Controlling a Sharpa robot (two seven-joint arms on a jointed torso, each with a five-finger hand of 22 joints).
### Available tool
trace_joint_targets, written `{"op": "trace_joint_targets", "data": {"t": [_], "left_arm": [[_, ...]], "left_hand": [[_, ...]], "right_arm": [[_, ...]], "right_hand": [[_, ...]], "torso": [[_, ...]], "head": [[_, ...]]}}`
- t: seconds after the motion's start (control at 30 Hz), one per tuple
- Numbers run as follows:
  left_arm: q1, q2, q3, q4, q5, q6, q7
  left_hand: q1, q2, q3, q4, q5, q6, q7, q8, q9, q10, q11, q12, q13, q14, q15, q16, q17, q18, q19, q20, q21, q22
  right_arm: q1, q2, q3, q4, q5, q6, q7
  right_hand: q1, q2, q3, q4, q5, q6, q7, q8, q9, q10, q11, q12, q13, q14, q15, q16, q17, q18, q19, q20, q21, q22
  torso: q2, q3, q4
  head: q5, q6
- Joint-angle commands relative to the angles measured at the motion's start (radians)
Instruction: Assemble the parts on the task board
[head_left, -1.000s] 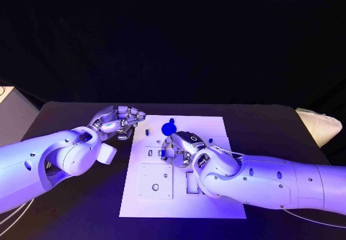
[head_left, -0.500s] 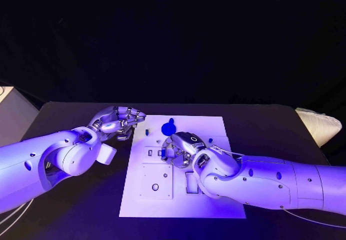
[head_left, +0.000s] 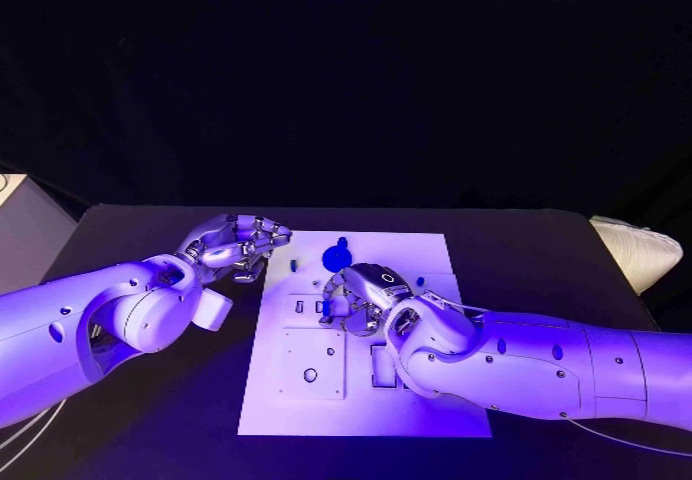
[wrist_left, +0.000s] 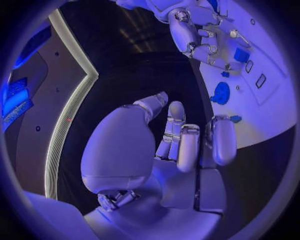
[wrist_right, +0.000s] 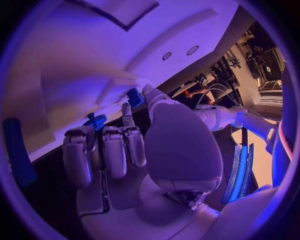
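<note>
I see the white task board (head_left: 310, 400) lying mid-surface, with rectangular cut-outs and a small oval hole toward its near edge. My right hand (head_left: 361, 296) sits over the board's middle, pinching a small blue part (wrist_right: 135, 97) between thumb and finger. Farther back, a round blue part (head_left: 338, 257) lies near the board's far edge. My left hand (head_left: 237, 243) hovers beside the board's far left corner, fingers curled in, holding nothing.
</note>
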Motion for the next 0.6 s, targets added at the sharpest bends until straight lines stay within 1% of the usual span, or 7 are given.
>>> {"op": "trace_joint_targets", "data": {"t": [0.03, 0.17, 0.23, 0.33, 0.4, 0.47, 0.6], "left_arm": [[0.0, 0.003, 0.0, 0.0, -0.012, 0.024, -0.003], [0.0, 0.004, 0.0, -0.001, -0.029, 0.022, -0.013], [0.0, 0.005, 0.0, -0.002, -0.051, 0.013, -0.028], [0.0, 0.007, -0.001, -0.003, -0.09, 0.002, -0.067], [0.0, 0.01, -0.001, -0.008, -0.136, 0.0, -0.134], [0.0, 0.015, -0.001, -0.013, -0.174, 0.009, -0.192], [0.001, 0.027, 0.0, -0.02, -0.262, 0.073, -0.334]], "left_hand": [[-0.007, -0.001, 0.0, 0.006, -0.003, -0.005, 0.0, 0.004, 0.001, 0.007, 0.001, 0.007, 0.005, 0.084, -0.004, 0.004, 0.209, -0.007, 0.009, 0.0, 0.006, 0.002], [-0.009, -0.003, -0.001, 0.007, -0.003, -0.009, 0.0, 0.007, 0.002, 0.019, 0.001, 0.028, 0.026, 0.088, -0.004, 0.01, 0.219, -0.01, 0.017, 0.0, 0.011, 0.014], [-0.013, -0.005, -0.004, 0.009, -0.003, -0.012, 0.001, 0.01, 0.003, 0.032, 0.002, 0.048, 0.046, 0.093, -0.004, 0.016, 0.229, -0.012, 0.026, 0.0, 0.017, 0.028], [-0.039, -0.012, -0.02, 0.026, -0.004, -0.011, -0.003, 0.021, 0.006, 0.084, -0.001, 0.11, 0.114, 0.109, -0.005, 0.034, 0.263, -0.024, 0.063, 0.0, 0.04, 0.083], [-0.096, -0.019, -0.051, 0.071, -0.002, 0.004, -0.013, 0.044, 0.019, 0.113, -0.008, 0.144, 0.15, 0.109, -0.01, 0.034, 0.263, -0.028, 0.079, -0.004, 0.049, 0.104], [-0.118, -0.018, -0.064, 0.096, -0.002, 0.008, -0.021, 0.061, 0.031, 0.128, -0.014, 0.16, 0.169, 0.109, -0.017, 0.034, 0.263, -0.03, 0.084, -0.009, 0.052, 0.112], [-0.133, -0.017, -0.075, 0.124, -0.001, 0.01, -0.03, 0.085, 0.053, 0.146, -0.022, 0.181, 0.195, 0.109, -0.025, 0.034, 0.263, -0.03, 0.086, -0.017, 0.053, 0.112]], "right_arm": [[-0.001, -0.001, 0.0, 0.005, -0.015, -0.025, 0.012], [-0.001, -0.006, 0.0, 0.012, -0.016, -0.036, 0.015], [-0.001, -0.011, 0.0, 0.019, -0.019, -0.044, 0.017], [-0.001, -0.021, 0.0, 0.03, -0.021, -0.056, 0.023], [0.001, -0.038, 0.001, 0.042, 0.001, -0.061, 0.067], [0.005, -0.052, 0.003, 0.049, 0.036, -0.06, 0.129], [0.028, -0.086, 0.007, 0.058, 0.157, -0.045, 0.284]], "right_hand": [[0.003, 0.011, -0.044, 0.005, 0.0, -0.012, 0.001, 0.0, -0.002, 0.046, 0.008, -0.006, 0.203, 0.086, 0.005, -0.005, 0.184, -0.014, 0.105, 0.005, 0.005, 0.263], [0.006, 0.022, -0.1, 0.007, -0.018, -0.018, 0.003, 0.002, -0.005, 0.044, 0.009, -0.009, 0.2, 0.086, 0.006, -0.005, 0.184, -0.014, 0.105, 0.007, 0.005, 0.263], [0.007, 0.023, -0.11, 0.007, -0.021, -0.02, 0.003, 0.002, -0.006, 0.043, 0.01, -0.009, 0.2, 0.086, 0.007, -0.005, 0.184, -0.014, 0.105, 0.007, 0.005, 0.263], [0.012, 0.025, -0.131, 0.007, -0.023, -0.029, 0.005, -0.002, -0.009, 0.041, 0.012, -0.011, 0.198, 0.086, 0.008, -0.006, 0.183, -0.014, 0.105, 0.008, 0.005, 0.263], [0.022, 0.026, -0.147, 0.006, -0.019, -0.037, 0.008, -0.006, -0.012, 0.041, 0.014, -0.012, 0.197, 0.086, 0.01, -0.005, 0.185, -0.014, 0.105, 0.009, 0.005, 0.263], [0.056, 0.033, -0.161, 0.006, -0.008, -0.069, 0.019, -0.025, -0.021, 0.039, 0.023, -0.012, 0.197, 0.088, 0.017, -0.003, 0.191, -0.014, 0.105, 0.014, 0.004, 0.263], [0.092, 0.047, -0.155, 0.003, 0.009, -0.071, 0.023, -0.029, -0.023, 0.039, 0.027, -0.01, 0.198, 0.089, 0.021, -0.002, 0.196, -0.009, 0.095, 0.019, -0.014, 0.249]], "torso": [[0.0, -0.0002, 0.0002], [0.0, -0.0002, 0.0007], [0.0, -0.0001, 0.0007], [-0.002, 0.0004, -0.0006], [-0.004, 0.0006, -0.0019], [-0.007, 0.0006, -0.0033], [-0.016, 0.0021, -0.0069]], "head": [[0.0, 0.001], [-0.001, 0.002], [-0.001, 0.002], [0.001, 0.004], [0.002, 0.008], [0.003, 0.008], [0.008, 0.005]]}}
